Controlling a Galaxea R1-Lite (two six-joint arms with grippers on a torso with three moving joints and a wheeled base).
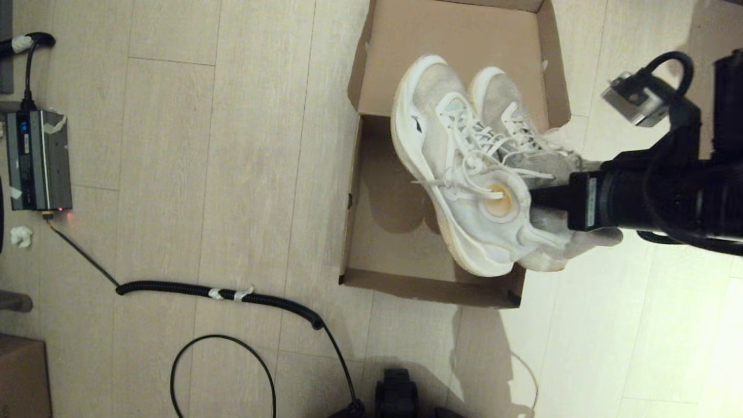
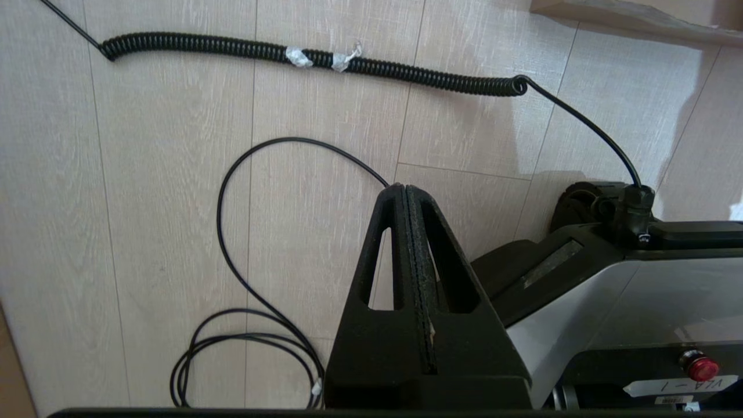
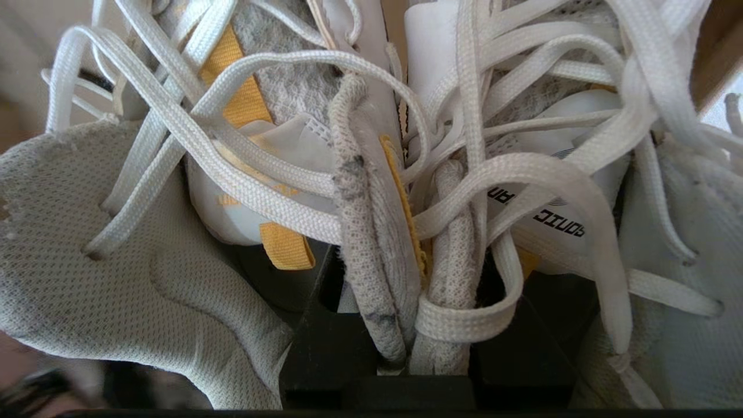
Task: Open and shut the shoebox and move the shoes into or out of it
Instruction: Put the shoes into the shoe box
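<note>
The brown shoebox (image 1: 400, 255) lies open on the floor, its lid (image 1: 453, 46) folded back on the far side. Both white mesh shoes (image 1: 458, 168) hang tilted above the box, toes pointing away from me. My right gripper (image 1: 537, 197) comes in from the right and is shut on the shoes, pinching the inner collar edges (image 3: 400, 261) of both together, with laces draped over the fingers (image 3: 325, 342). My left gripper (image 2: 403, 188) is parked low near the robot's base, shut with nothing between its fingers.
A coiled black cable (image 1: 232, 293) and a thin black cable loop (image 1: 220, 371) lie on the wood floor left of the box. A grey power unit (image 1: 38, 159) sits far left. A smaller cardboard box corner (image 1: 20, 377) shows at bottom left.
</note>
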